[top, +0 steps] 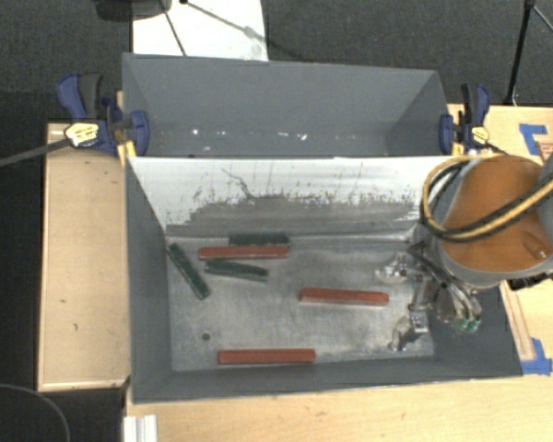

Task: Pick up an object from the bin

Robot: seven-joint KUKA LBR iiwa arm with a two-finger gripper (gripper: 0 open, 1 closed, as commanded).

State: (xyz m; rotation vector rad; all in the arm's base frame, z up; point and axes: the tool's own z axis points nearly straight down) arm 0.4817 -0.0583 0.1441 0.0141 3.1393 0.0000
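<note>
1. My arm reaches into the bin (pixel 286 109) from the 3 o'clock side. The orange cover (pixel 488 224) on my wrist hangs over the bin's right wall, with cables looped across it.
2. My claw (pixel 411 313) points down toward the bin floor at about 4 o'clock in the bin, close to the right wall.
3. I cannot tell whether my claw is wide or narrow.
4. The nearest thing is a flat red-brown bar (pixel 344 296) at 9 o'clock from my claw, lying lengthways from 9 to 3. Its near end is just beside my claw, and I cannot tell if they touch.
5. A second red-brown bar (pixel 265 357) lies along the front wall at about 8 o'clock from my claw, well apart from it.
6. Out toward 10 o'clock lies a third red-brown bar (pixel 242 253). A dark green bar (pixel 258 240) lies against its far side and another green bar (pixel 236 269) just in front of it. A tilted green bar (pixel 187 271) lies farthest left.
</note>
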